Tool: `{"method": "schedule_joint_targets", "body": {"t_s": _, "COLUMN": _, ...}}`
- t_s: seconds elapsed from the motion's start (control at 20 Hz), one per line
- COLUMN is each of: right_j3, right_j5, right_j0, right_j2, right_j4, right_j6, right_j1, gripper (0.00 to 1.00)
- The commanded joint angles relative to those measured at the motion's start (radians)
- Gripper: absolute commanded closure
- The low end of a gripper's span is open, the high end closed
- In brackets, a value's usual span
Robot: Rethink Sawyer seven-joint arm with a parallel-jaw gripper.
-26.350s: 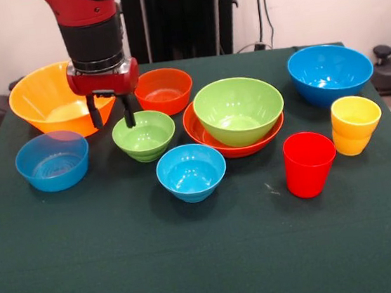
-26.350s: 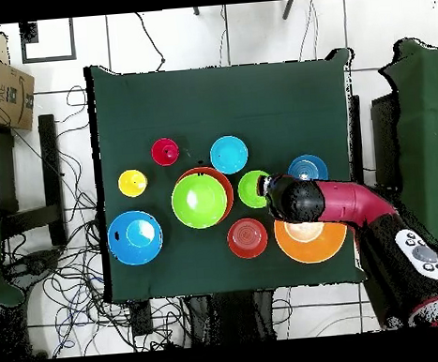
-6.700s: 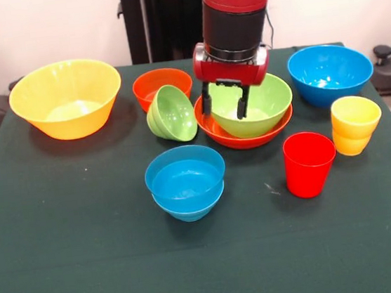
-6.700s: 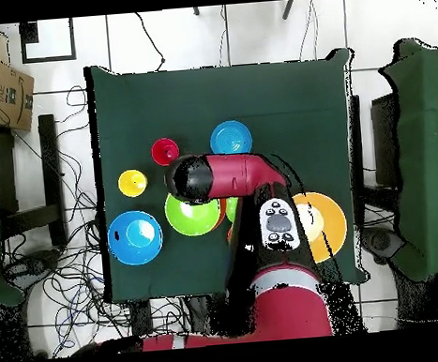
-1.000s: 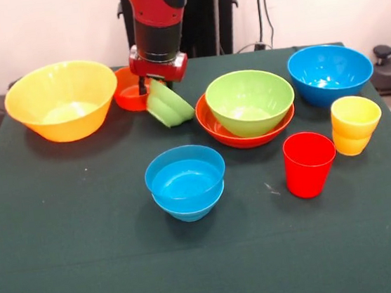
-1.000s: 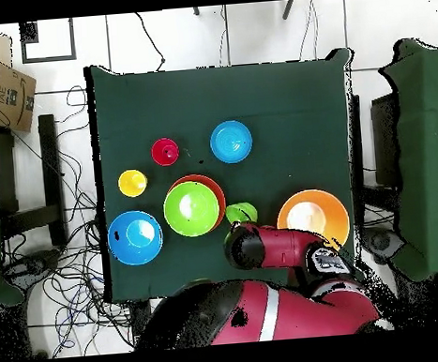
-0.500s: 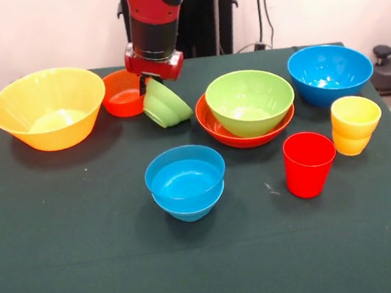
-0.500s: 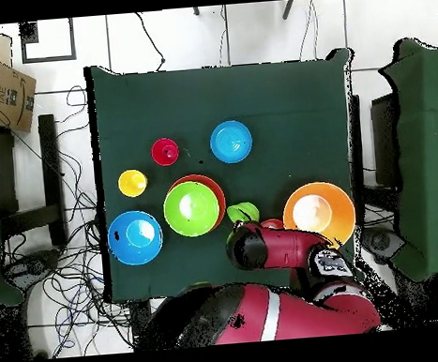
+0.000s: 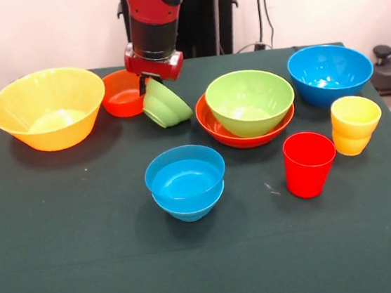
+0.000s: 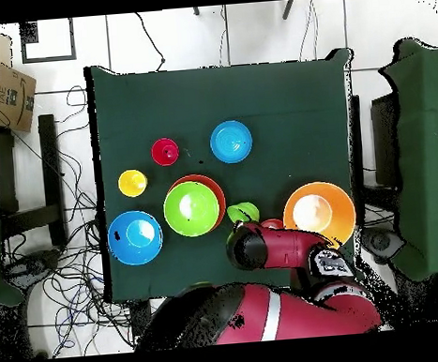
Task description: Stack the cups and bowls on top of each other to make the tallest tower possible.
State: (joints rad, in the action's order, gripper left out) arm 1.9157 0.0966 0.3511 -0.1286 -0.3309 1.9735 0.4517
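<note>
At far side of table (image 9: 69, 274), gripper (image 9: 151, 81) sits over small green bowl (image 9: 166, 104), which is tipped on its side, rim facing away, just beside small red-orange bowl (image 9: 122, 93).

Risk: bowl rests tilted on the table, rim at the gripper, so it could swing or slip out and knock red-orange bowl or big orange-yellow bowl (image 9: 48, 107).

Fingers mostly hidden; looks clamped on green bowl's rim, narrow opening.

Nested blue bowls (image 9: 186, 181), cups (image 9: 309, 162) sit apart.
</note>
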Motion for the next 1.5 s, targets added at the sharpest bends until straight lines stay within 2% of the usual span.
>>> {"method": "schedule_joint_targets", "body": {"t_s": 0.05, "right_j3": -0.028, "right_j5": -0.006, "right_j0": -0.016, "right_j2": 0.093, "right_j4": -0.008, "right_j6": 0.077, "right_j1": 0.015, "gripper": 1.00}}
{"method": "schedule_joint_targets", "body": {"t_s": 0.25, "right_j3": 0.036, "right_j5": 0.139, "right_j0": -0.020, "right_j2": 0.129, "right_j4": 0.039, "right_j6": 0.062, "right_j1": 0.170, "gripper": 1.00}}
{"method": "schedule_joint_targets", "body": {"t_s": 0.65, "right_j3": 0.046, "right_j5": 0.315, "right_j0": -0.010, "right_j2": 0.163, "right_j4": 0.078, "right_j6": 0.028, "right_j1": 0.293, "gripper": 1.00}}
{"method": "schedule_joint_targets", "body": {"t_s": 1.1, "right_j3": 0.053, "right_j5": 0.367, "right_j0": -0.020, "right_j2": 0.169, "right_j4": 0.094, "right_j6": 0.040, "right_j1": 0.334, "gripper": 1.00}}
{"method": "schedule_joint_targets", "body": {"t_s": 1.5, "right_j3": -0.053, "right_j5": 0.330, "right_j0": -0.064, "right_j2": 0.171, "right_j4": 0.109, "right_j6": 0.087, "right_j1": 0.226, "gripper": 1.00}}
